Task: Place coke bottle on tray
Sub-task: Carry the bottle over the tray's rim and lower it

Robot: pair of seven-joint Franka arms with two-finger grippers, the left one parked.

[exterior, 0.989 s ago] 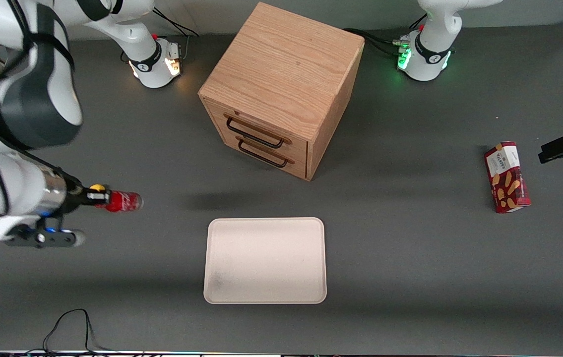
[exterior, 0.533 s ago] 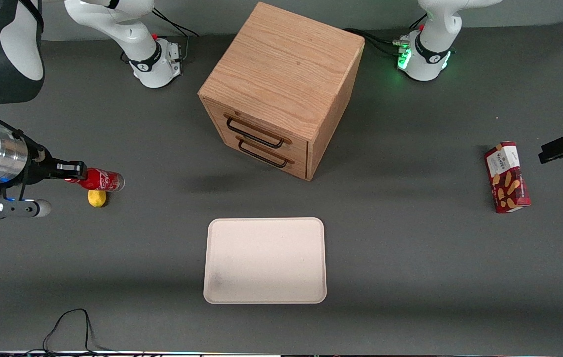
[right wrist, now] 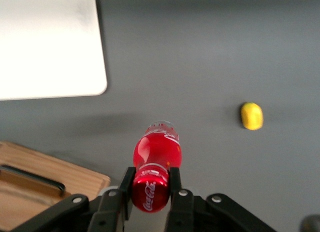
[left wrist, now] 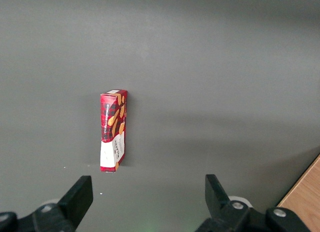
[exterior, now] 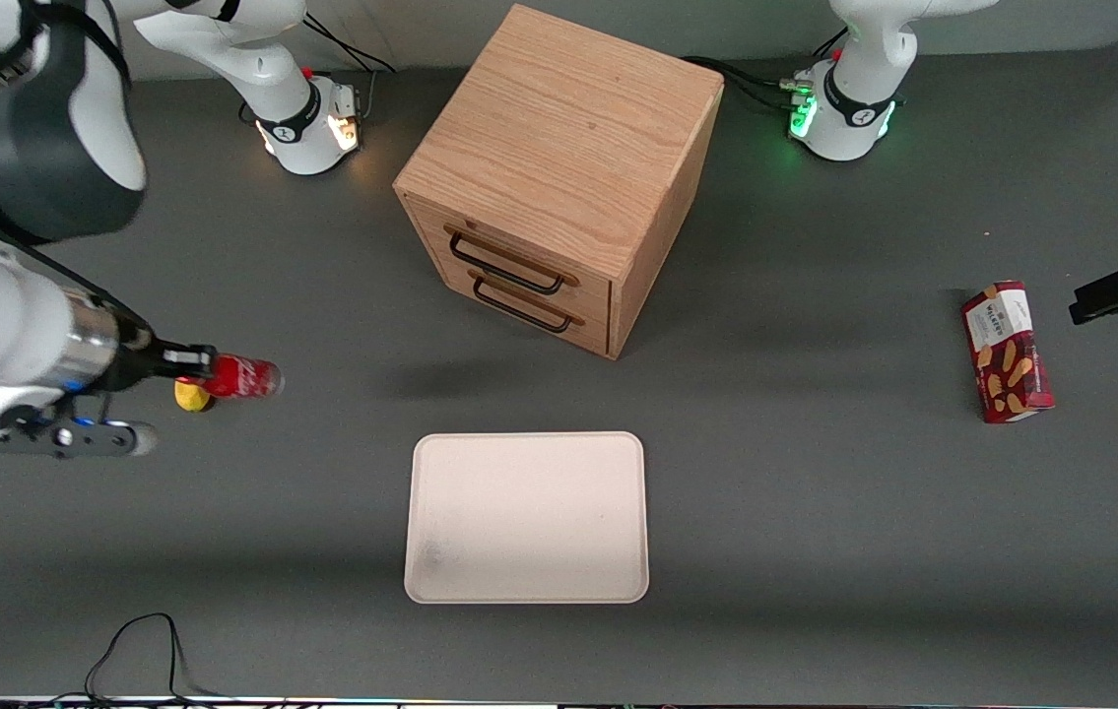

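My right gripper [exterior: 196, 370] is shut on the cap end of the small red coke bottle [exterior: 245, 377] and holds it in the air above the table, toward the working arm's end. In the right wrist view the fingers [right wrist: 175, 179] clamp the red cap, and the bottle [right wrist: 156, 157] points away with its clear base outward. The cream-beige tray [exterior: 527, 517] lies flat on the table nearer the front camera than the cabinet, apart from the bottle. A corner of it shows in the wrist view [right wrist: 50, 46].
A yellow lemon [exterior: 188, 396] lies on the table under the gripper, also in the wrist view [right wrist: 251, 116]. A wooden drawer cabinet [exterior: 559, 177] stands mid-table. A red biscuit box [exterior: 1007, 352] lies toward the parked arm's end, also in the left wrist view [left wrist: 113, 130].
The gripper with the bottle swung away from the tray and has now come back toward it, slightly nearer the front camera, partly covering the lemon.
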